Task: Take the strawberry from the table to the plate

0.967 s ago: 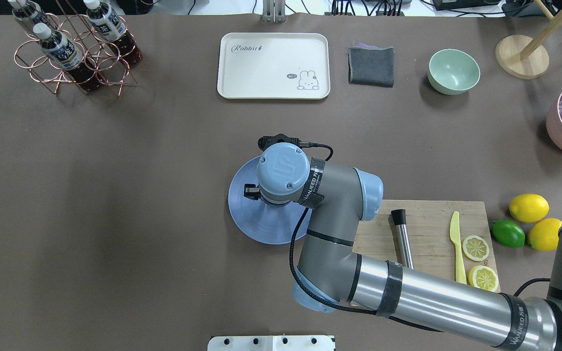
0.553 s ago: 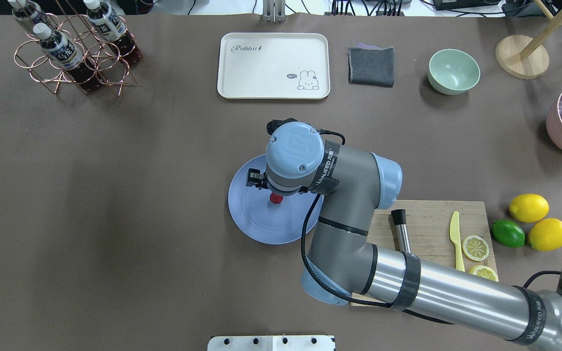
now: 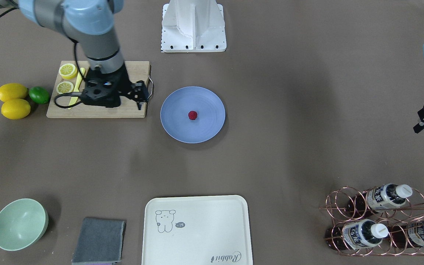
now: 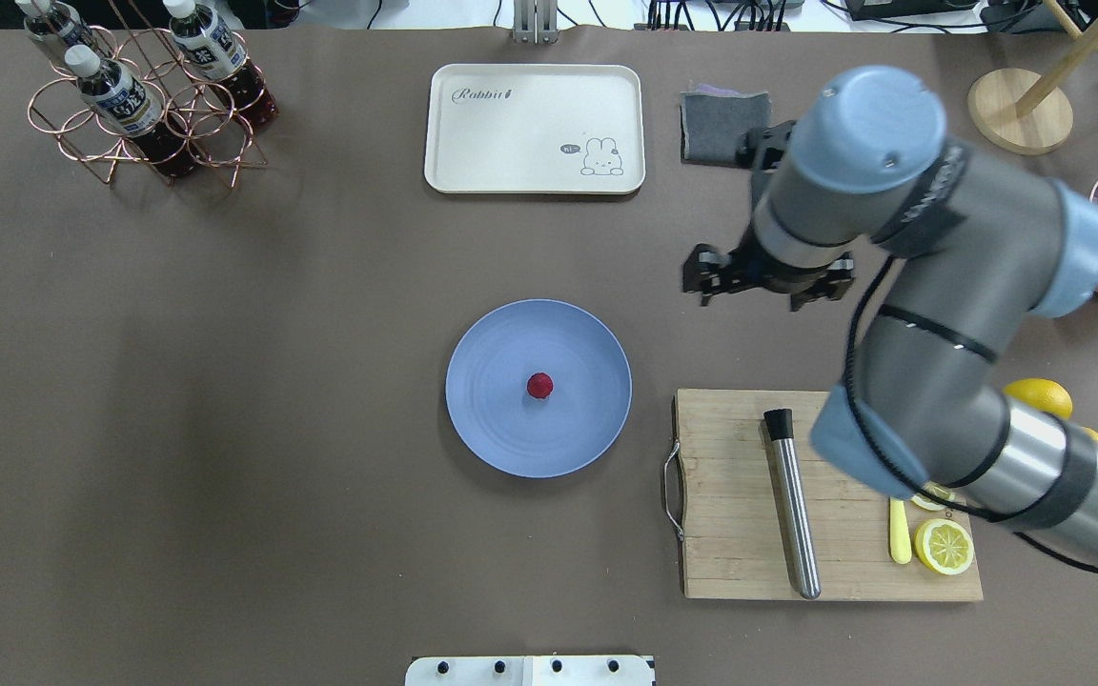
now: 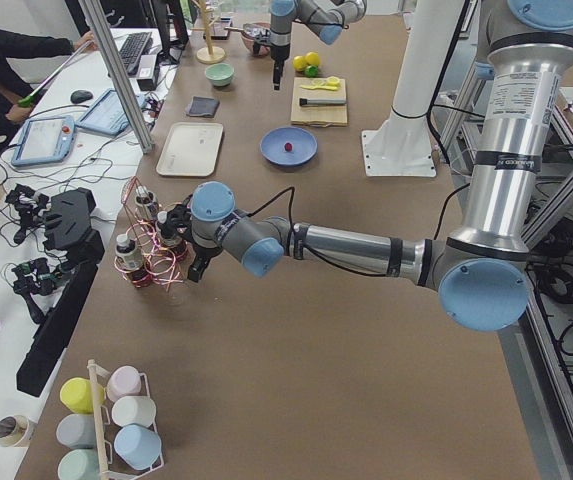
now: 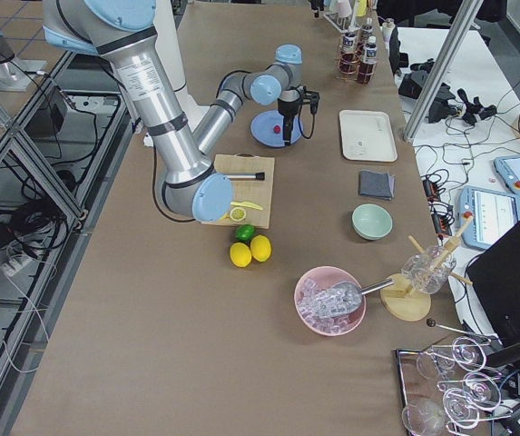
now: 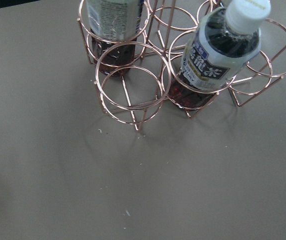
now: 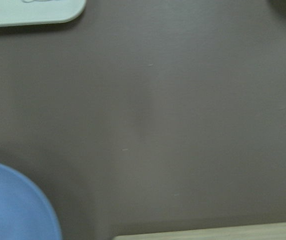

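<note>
The dark red strawberry [image 4: 539, 385] [image 3: 193, 115] lies loose in the middle of the blue plate [image 4: 492, 433] [image 3: 171, 123] on the grey-brown table [image 4: 225, 429]. My right gripper [image 3: 141, 96] hangs raised, off the plate on the cutting-board side, open with nothing between its fingers. In the overhead view its wrist covers most of it. The right wrist view shows mostly bare table and the plate's rim [image 8: 28, 200]. My left gripper [image 5: 201, 268] hovers by the copper bottle rack [image 7: 182, 75]; it is open.
A wooden cutting board [image 4: 730, 534] carries a metal muddler [image 4: 790, 505], a yellow knife and lemon slices. Lemons and a lime [image 3: 39, 94] lie beside it. Along the far edge stand a cream tray [image 4: 535, 129], grey cloth [image 4: 716, 129], mint bowl [image 3: 20, 224] and pink ice bowl.
The right arm has risen from the plate and swung away to the right and forward. The strawberry has stayed on the plate, free of the gripper.
</note>
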Robot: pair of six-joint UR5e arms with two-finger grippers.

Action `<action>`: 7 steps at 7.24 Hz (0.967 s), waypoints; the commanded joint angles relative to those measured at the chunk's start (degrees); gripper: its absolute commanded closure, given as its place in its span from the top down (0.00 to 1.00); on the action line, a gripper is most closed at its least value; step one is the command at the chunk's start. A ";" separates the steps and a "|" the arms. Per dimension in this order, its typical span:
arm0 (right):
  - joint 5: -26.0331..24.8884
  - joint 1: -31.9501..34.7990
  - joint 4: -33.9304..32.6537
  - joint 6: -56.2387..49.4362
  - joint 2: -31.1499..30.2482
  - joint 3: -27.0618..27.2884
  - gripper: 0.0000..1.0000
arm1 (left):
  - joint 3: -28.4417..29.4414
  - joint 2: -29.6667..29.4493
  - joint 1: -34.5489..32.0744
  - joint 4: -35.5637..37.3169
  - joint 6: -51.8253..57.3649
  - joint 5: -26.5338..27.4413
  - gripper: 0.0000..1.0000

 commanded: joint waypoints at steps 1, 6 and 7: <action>5.39 13.40 -0.85 -22.97 -11.35 1.18 1.00 | -1.41 -0.10 -7.98 14.77 17.28 0.70 0.98; 15.60 44.99 -0.23 -60.40 -22.12 -12.61 1.00 | -0.28 -0.28 -9.96 25.31 28.09 6.69 0.98; 16.74 46.33 -0.23 -60.87 -22.38 -13.41 1.00 | 0.25 -0.28 -9.52 24.70 28.08 6.69 0.98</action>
